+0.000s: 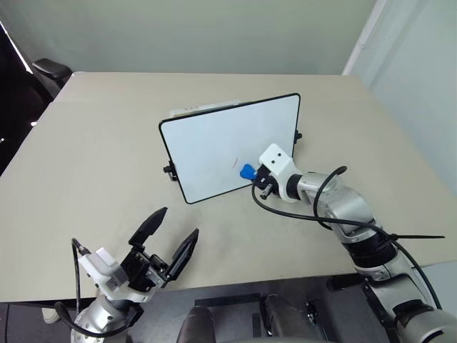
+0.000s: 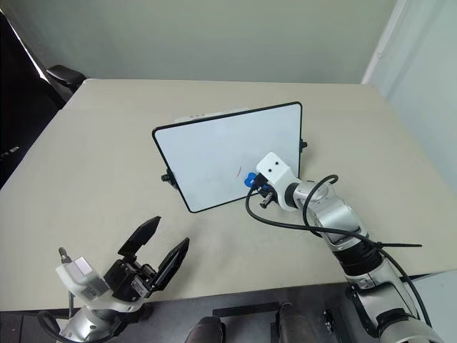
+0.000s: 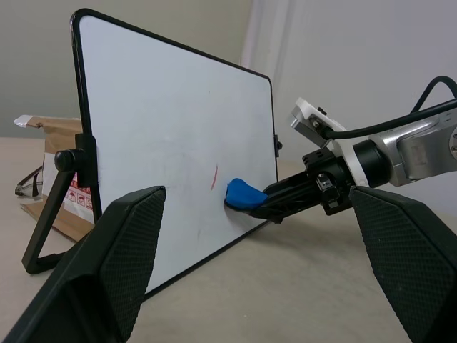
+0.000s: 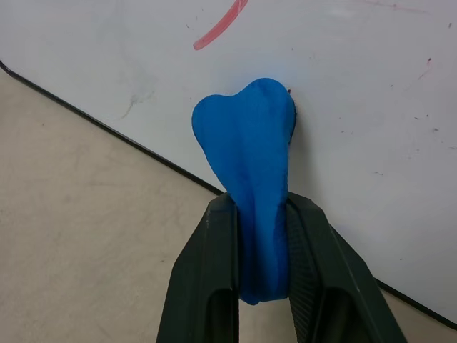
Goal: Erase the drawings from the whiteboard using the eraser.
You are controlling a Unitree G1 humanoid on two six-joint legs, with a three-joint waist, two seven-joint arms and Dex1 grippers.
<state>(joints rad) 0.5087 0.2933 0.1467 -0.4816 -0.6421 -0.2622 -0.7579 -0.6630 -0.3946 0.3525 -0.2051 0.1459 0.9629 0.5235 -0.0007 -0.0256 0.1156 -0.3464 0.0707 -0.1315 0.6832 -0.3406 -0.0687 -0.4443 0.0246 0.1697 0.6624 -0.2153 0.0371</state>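
Eraser [image 4: 251,179], bright blue, soft and rounded, squeezed into a lobed shape between the black ribbed fingers [image 4: 203,286] of the right gripper [image 1: 251,176]; long axis in line with the fingers, free end pressed against the lower part of the whiteboard [image 1: 214,143]. Whiteboard white, smooth and faintly smudged, thin black frame, rounded corners, small black side knobs; propped on a black stand near the middle of the beige matte table [image 1: 93,157], face tilted back (long side level). Drawings [image 4: 220,25] reduced to a short curved red stroke just beside the eraser tip. Left gripper [image 1: 168,241] near the table's front edge, well apart from the board, jaws spread wide, nothing held.
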